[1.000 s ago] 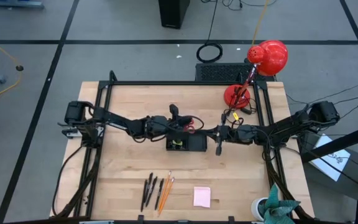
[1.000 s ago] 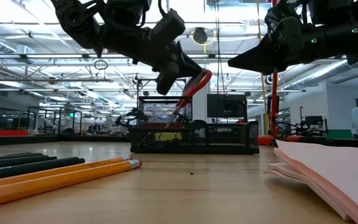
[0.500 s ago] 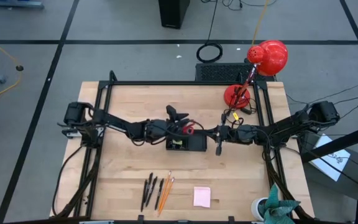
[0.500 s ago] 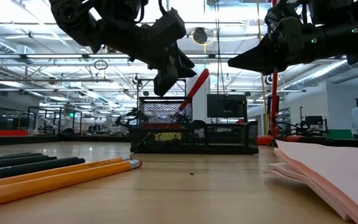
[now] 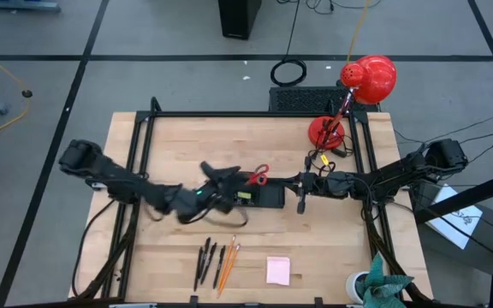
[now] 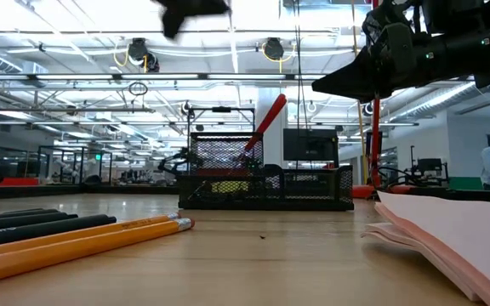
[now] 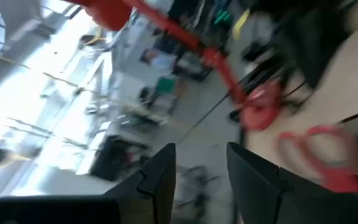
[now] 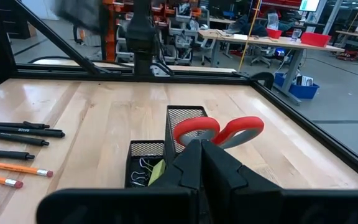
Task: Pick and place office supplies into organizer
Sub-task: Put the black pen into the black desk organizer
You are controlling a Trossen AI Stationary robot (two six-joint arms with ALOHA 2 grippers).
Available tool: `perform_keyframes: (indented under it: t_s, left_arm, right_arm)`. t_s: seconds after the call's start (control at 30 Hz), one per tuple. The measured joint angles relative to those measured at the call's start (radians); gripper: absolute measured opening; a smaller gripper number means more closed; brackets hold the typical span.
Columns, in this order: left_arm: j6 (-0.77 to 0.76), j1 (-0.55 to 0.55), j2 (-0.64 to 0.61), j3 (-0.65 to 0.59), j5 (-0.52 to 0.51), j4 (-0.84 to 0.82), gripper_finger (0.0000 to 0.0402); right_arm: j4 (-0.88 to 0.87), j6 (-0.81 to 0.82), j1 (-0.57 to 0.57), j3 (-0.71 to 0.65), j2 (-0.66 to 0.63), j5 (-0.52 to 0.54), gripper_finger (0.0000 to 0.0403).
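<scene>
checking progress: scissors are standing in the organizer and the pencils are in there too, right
Not quite. The scissors do stand in the organizer, but the pencils are not in it: the high view shows them lying on the table beside the pens.

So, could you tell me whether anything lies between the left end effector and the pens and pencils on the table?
Nothing visible does: bare wood separates the left end effector from the pens and pencils.

Red-handled scissors (image 5: 258, 177) are showing in the black mesh organizer (image 5: 264, 198); orange pencils (image 5: 226, 263) and pink notes (image 5: 278, 270) are lying on pale wood.
</scene>
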Motion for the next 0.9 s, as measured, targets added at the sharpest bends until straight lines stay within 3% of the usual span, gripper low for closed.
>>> perform_keyframes:
  t_s: [0.1, 0.23, 0.33, 0.4, 0.5, 0.9]
  left_arm:
    - [-0.282, -0.095, -0.106, 0.0, 0.041, -0.296, 0.0148]
    - [-0.702, -0.162, -0.202, 0.0, 0.273, -0.665, 0.0147]
    - [-0.922, -0.179, -0.213, 0.0, 0.412, -0.772, 0.0147]
    - [-1.014, -0.195, -0.206, -0.013, 0.422, -0.784, 0.0147]
    - [-1.07, -0.205, -0.177, -0.054, 0.411, -0.781, 0.0147]
    - [-1.028, -0.179, -0.16, -0.198, 0.409, -0.786, 0.0147]
  right_arm:
    - [0.0, 0.0, 0.0, 0.0, 0.0, 0.0, 0.0004]
    - [0.0, 0.0, 0.0, 0.0, 0.0, -0.002, 0.0004]
    - [-0.008, 0.004, 0.0, 0.0, 0.0, -0.004, 0.0004]
    - [-0.016, 0.018, 0.0, 0.0, 0.0, -0.004, 0.0004]
    - [-0.025, 0.023, 0.0, 0.0, 0.0, -0.002, 0.0004]
    - [-0.023, 0.053, -0.031, 0.0, 0.0, 0.001, 0.0004]
